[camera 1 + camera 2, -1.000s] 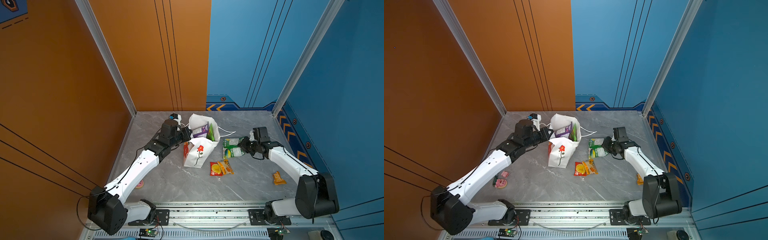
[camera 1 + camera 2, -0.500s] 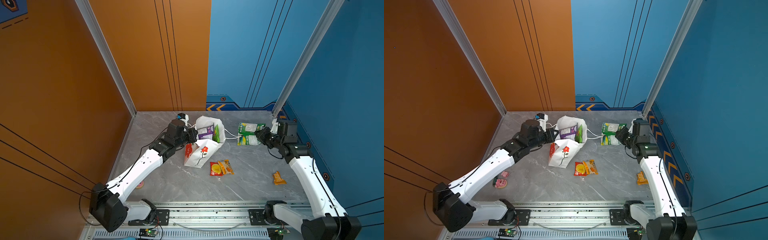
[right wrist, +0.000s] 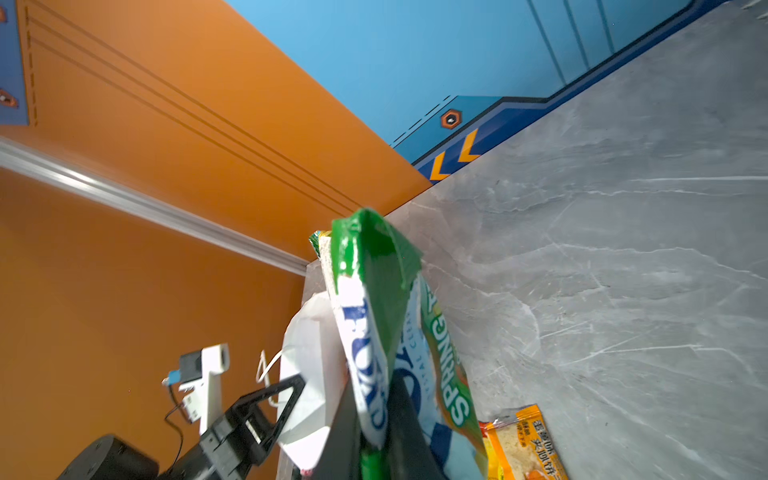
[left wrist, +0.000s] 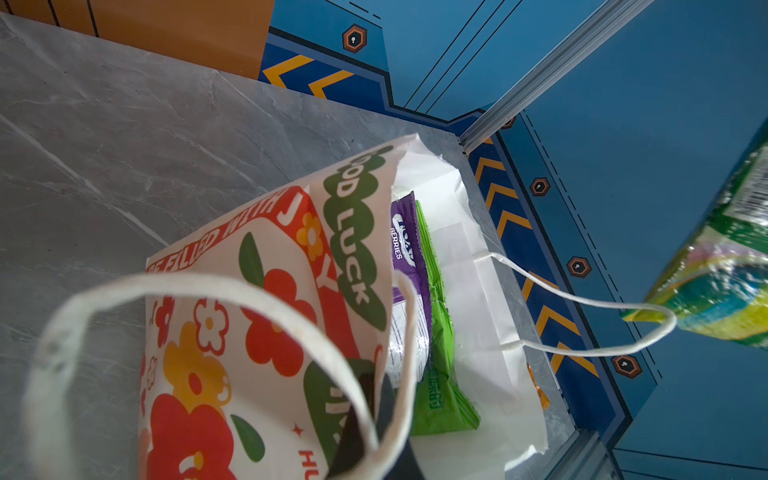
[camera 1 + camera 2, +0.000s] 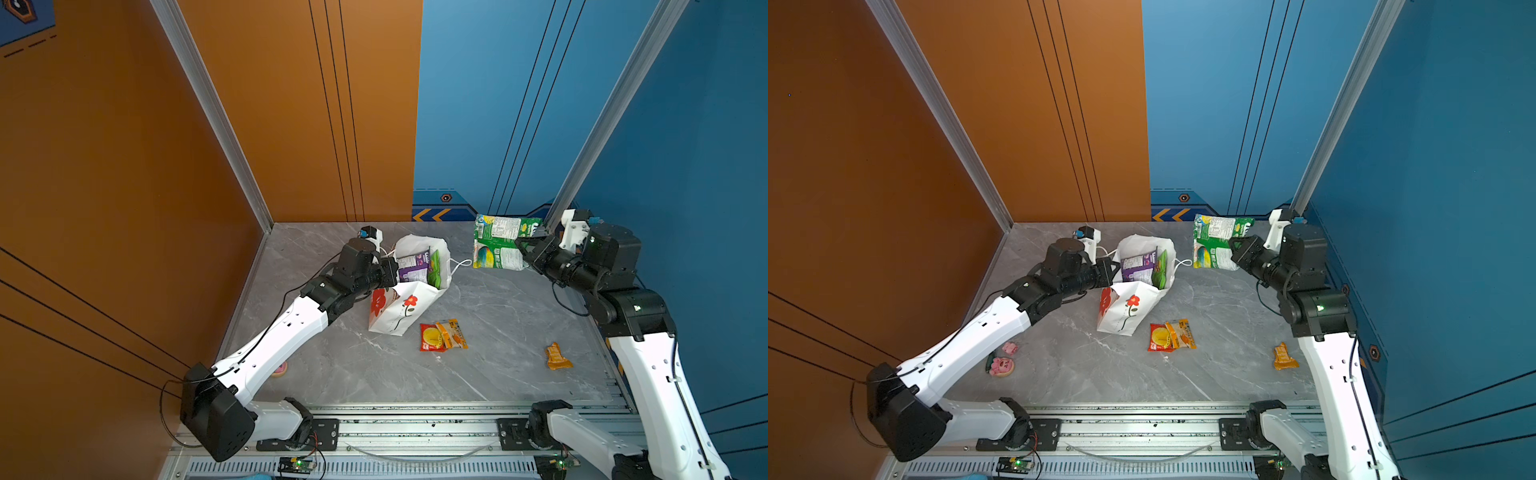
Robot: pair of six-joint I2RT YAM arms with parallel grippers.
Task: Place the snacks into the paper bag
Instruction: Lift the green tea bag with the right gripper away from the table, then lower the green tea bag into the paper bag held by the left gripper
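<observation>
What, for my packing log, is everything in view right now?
table: one, grey marble, under everything
paper bag: one, white with red flower, mid-table, leaning, mouth open
purple packet: one, purple, inside the bag
green packet: one, green, inside the bag beside the purple one
green-white packet: one, green and white, in the air, right of the bag in both top views
red packet: one, red with yellow circle, on the table before the bag
orange packet: one, orange, touching the red packet
small orange packet: one, orange, table's right side
pink things: two, pink, table's left side
left pincer: one, black, shut on the bag's rim
right pincer: one, black, shut on the green-white packet
</observation>
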